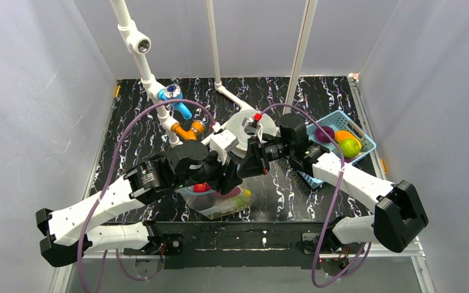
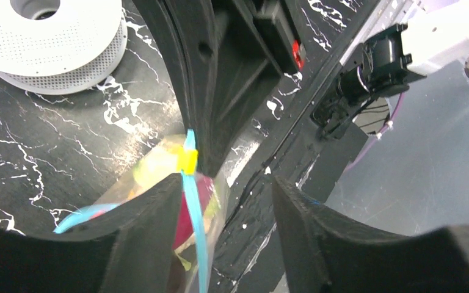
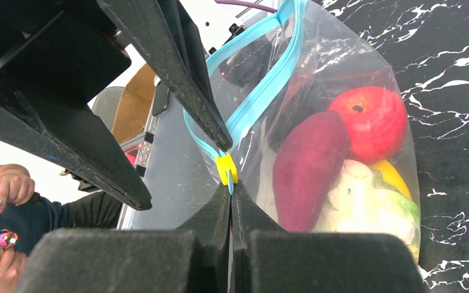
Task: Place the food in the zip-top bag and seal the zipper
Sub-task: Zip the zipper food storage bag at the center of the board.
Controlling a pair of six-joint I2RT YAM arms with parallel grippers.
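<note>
A: Where is the zip-top bag (image 3: 342, 61) sitting?
B: It's lying at the near edge of the table (image 1: 317, 97), centre, under both wrists. From above it's running roughly left-right along that edge.
A: Room to move?
B: Tight. Both arms are crossing over it, and the table edge is just beside it on the near side. The white spool (image 2: 67, 55) is sitting just far of the wrists and the blue basket (image 1: 342, 114) far right. Bare table is showing to the left.
A: Jaws?
B: The right gripper (image 3: 231, 204) is pinching its jaws closed on the zipper (image 3: 262, 91), with the yellow slider (image 3: 226, 168) right at the fingertips. The left gripper (image 2: 226, 189) is holding its jaws apart, with the teal strip running beside one finger, unclamped.
A: Zipper heading?
B: It's running up and away from the right jaws. Past the slider the two strips are parting.
A: Contents?
B: The red apple (image 3: 372, 122), purple piece (image 3: 308, 165), white cauliflower piece (image 3: 354, 189) and banana (image 3: 394, 174) are showing through the plastic. A purple fruit (image 1: 324, 133), orange fruit (image 1: 344, 135) and green fruit (image 1: 350, 147) are lying in the basket.
A: Blind spots?
B: From above, the arms are covering part of the zipper and the far side of the bag. The left wrist view is showing the contents only as blur.
</note>
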